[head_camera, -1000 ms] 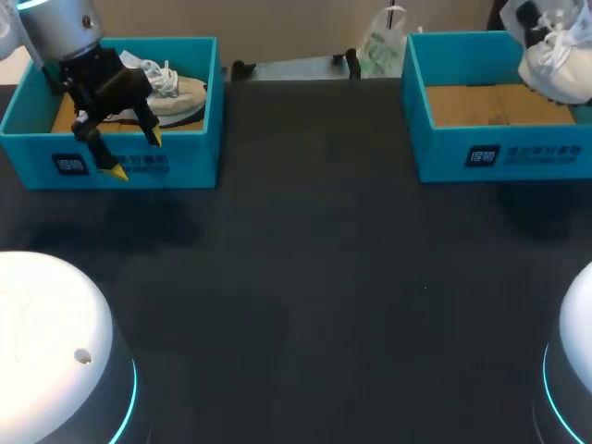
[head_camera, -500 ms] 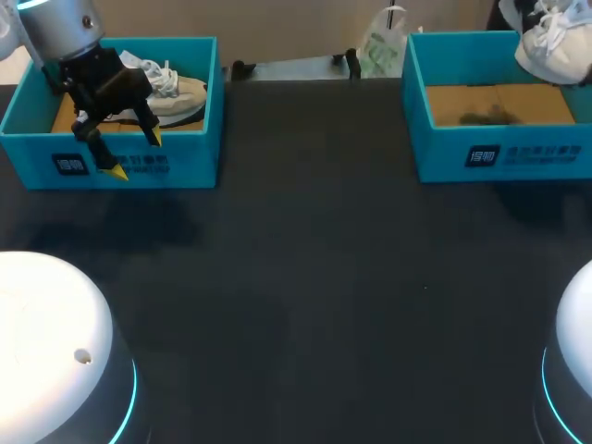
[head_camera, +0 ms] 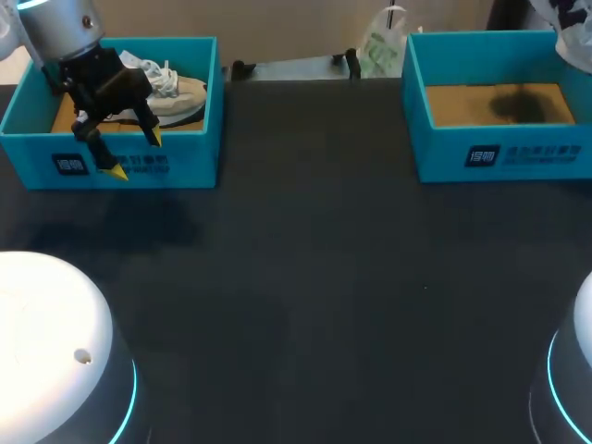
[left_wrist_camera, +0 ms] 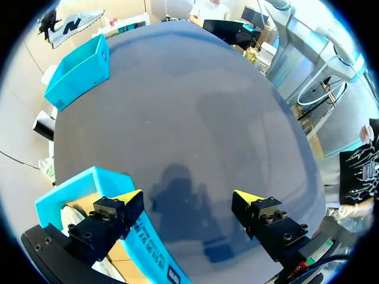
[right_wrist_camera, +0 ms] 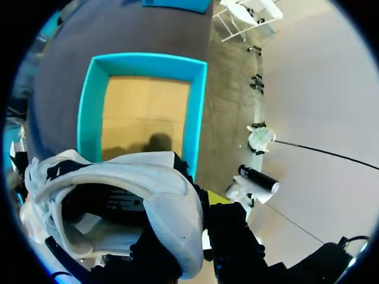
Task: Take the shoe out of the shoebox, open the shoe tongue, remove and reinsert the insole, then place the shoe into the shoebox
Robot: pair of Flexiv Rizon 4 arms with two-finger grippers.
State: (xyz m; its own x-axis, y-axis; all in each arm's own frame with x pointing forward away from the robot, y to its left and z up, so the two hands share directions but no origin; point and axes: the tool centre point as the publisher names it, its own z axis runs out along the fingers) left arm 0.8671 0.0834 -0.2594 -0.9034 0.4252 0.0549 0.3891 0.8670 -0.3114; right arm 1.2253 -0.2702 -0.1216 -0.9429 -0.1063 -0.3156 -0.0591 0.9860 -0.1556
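A white shoe [right_wrist_camera: 118, 195] hangs high over the empty right teal shoebox [right_wrist_camera: 95, 106], with my right gripper [right_wrist_camera: 204, 204] shut on its heel rim. In the head view only a sliver of that shoe [head_camera: 573, 20] shows at the top right, above the same box [head_camera: 518, 153]. The left wrist view catches it far off [left_wrist_camera: 74, 26] above that box [left_wrist_camera: 80, 71]. A second white shoe [head_camera: 176, 92] lies in the left teal shoebox [head_camera: 185, 162]. My left gripper [head_camera: 137, 154] stands open over that box's front wall [left_wrist_camera: 148, 248], holding nothing [left_wrist_camera: 188, 198].
A white plastic bag [head_camera: 381, 46] and small black objects [head_camera: 242, 67] sit on the floor beyond the table's back edge between the boxes. My arms' white bases [head_camera: 46, 342] fill the front corners. Dark tabletop [head_camera: 314, 277] stretches between the two boxes.
My right gripper has carried the white shoe to the right, nearly out of the head view; only its shadow stays in the right box. The left arm has not moved.
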